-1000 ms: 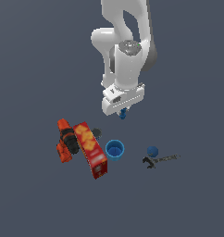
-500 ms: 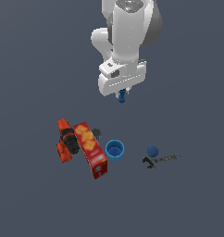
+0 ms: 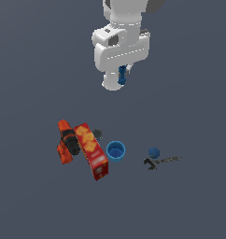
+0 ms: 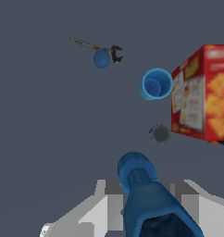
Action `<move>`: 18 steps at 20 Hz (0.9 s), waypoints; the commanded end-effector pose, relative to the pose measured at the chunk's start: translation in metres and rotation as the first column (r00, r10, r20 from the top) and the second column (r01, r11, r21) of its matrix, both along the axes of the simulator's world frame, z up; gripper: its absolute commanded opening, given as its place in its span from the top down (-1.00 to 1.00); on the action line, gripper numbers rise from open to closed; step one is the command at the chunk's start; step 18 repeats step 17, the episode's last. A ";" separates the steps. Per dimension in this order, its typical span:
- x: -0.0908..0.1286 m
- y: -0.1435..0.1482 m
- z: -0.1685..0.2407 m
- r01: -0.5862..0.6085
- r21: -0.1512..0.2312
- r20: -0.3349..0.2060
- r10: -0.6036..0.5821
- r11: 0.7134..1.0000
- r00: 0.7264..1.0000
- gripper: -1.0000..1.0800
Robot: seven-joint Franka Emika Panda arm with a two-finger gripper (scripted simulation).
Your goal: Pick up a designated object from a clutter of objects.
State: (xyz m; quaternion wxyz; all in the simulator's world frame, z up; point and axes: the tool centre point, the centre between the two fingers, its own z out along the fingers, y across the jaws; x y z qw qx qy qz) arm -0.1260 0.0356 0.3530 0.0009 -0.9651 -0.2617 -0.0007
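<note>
Dark-blue peg (image 3: 122, 75), the designated object, is seen in the exterior view clamped in the gripper (image 3: 123, 77), raised well above the clutter and touching nothing below. On the surface are left the red cracker box (image 3: 91, 151), the orange-and-black tool (image 3: 66, 141) just beside it, the light-blue cup (image 3: 116, 151), the small blue ball (image 3: 154, 152) and the thin dark metal tool (image 3: 162, 161) next to the ball. In the wrist view the peg (image 4: 144, 190) is shown gripped between the narrow-set fingers (image 4: 193, 203), with the cup (image 4: 156, 84), the ball (image 4: 102, 59), the metal tool (image 4: 96, 47), the cracker box (image 4: 204, 92) and a small grey round piece (image 4: 160, 134) far beneath. The pick itself is judged done; at most a hold or a little more lift is judged to remain.
</note>
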 end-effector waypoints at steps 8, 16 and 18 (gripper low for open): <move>-0.012 -0.006 0.062 0.001 -0.001 -0.001 -0.001 1.000 1.000 1.00; -0.015 -0.008 0.081 0.001 -0.002 -0.001 -0.001 1.000 1.000 1.00; -0.015 -0.008 0.081 0.001 -0.002 -0.001 -0.001 1.000 1.000 1.00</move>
